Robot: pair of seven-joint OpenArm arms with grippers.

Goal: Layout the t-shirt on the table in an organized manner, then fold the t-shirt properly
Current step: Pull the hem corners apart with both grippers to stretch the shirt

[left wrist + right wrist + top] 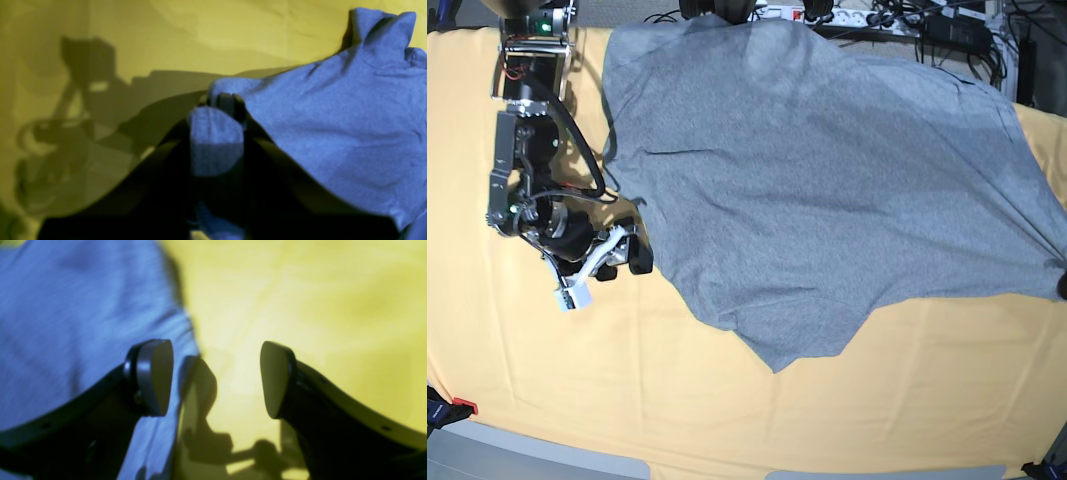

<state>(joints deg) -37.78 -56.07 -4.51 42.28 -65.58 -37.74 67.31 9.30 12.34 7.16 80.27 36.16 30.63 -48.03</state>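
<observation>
The grey t-shirt (827, 190) lies spread over the back and middle of the peach table (727, 420), blank side up, with its right end pulled taut toward the right edge. There my left gripper (1061, 285) barely shows. In the left wrist view that gripper (222, 108) is shut on a bunched fold of the t-shirt (333, 116), which is lifted off the table (200, 33). My right gripper (632, 258) stands open just beside the shirt's left edge. In the right wrist view its fingertips (153, 376) straddle the hem of the t-shirt (66, 323), one over cloth, one over bare table (300, 290).
Cables and a power strip (857, 15) run along the far edge behind the shirt. A red clamp (457, 407) holds the cloth at the front left corner. The right arm's body (527, 150) stretches down the left side.
</observation>
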